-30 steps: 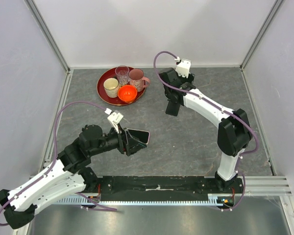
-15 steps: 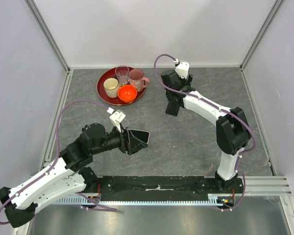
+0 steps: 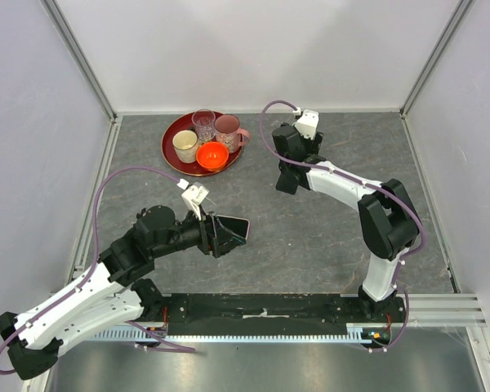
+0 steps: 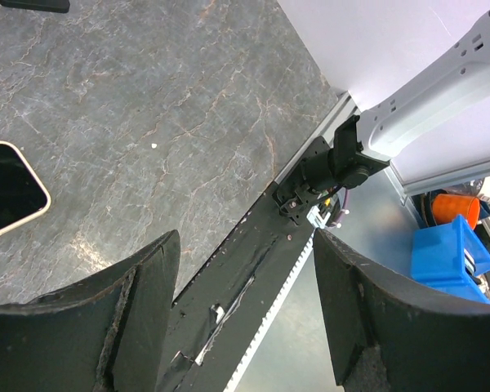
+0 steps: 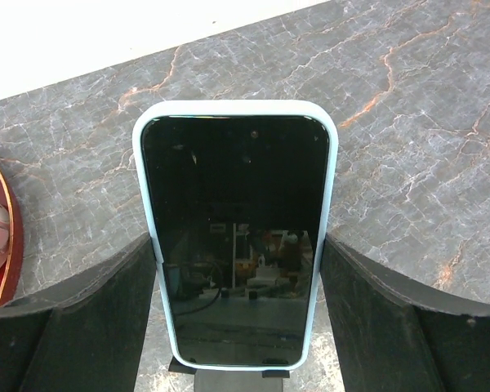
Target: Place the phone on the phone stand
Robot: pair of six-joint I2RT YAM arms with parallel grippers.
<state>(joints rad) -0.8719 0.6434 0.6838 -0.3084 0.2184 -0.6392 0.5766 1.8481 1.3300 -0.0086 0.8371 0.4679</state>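
The phone (image 5: 237,204), black-screened in a light blue case, stands upright with its bottom edge in the lips of the black phone stand (image 5: 229,377). My right gripper (image 5: 237,245) has a finger pressed against each long side of it, so it is shut on the phone. In the top view that gripper (image 3: 287,175) is at the back centre-right of the table. My left gripper (image 4: 247,237) is open and holds nothing; in the top view it (image 3: 223,237) hovers low at the front left.
A second phone (image 4: 8,196) in a cream case lies flat on the table just beside the left gripper, also visible from above (image 3: 238,224). A red tray (image 3: 170,151) with cups and an orange bowl (image 3: 212,155) stands at the back left.
The right wrist has turned and dropped slightly toward the table with the phone still between its fingers. The left arm has barely shifted.
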